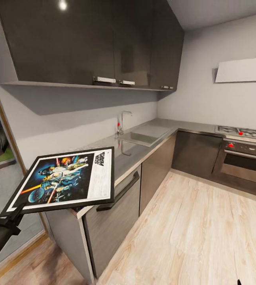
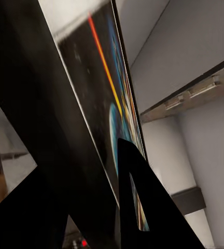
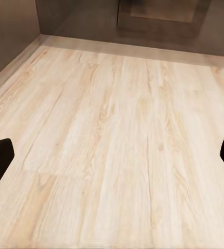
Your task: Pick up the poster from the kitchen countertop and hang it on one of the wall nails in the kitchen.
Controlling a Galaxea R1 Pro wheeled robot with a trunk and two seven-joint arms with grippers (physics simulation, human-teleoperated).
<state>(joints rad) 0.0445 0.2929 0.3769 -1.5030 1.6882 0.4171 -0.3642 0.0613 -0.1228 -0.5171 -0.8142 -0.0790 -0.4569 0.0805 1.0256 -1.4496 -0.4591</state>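
Head view, poster: the flat black-framed Star Wars poster (image 1: 66,179) with a white border is up in the air, tipped almost flat, over the near end of the long grey kitchen countertop (image 1: 143,148).
Head view, left claw: the black left gripper (image 1: 15,213) pinches the poster's near corner.
Head view, kitchen: a steel sink (image 1: 140,137) and tap (image 1: 122,120) sit farther along the counter; dark wall cupboards (image 1: 92,43) hang above.
Left wrist view: black fingers (image 2: 143,207) squeeze the poster frame (image 2: 99,104) tight.
Right wrist view: the right gripper (image 3: 112,158) has its two black tips far apart, holding nothing, over the pale wood floor (image 3: 117,135).
Step now: picking up looks done; carrying comes next.
Next move: I cannot spot a wall nail here, so the robot likely needs to turn and find one, keeping the poster steady.
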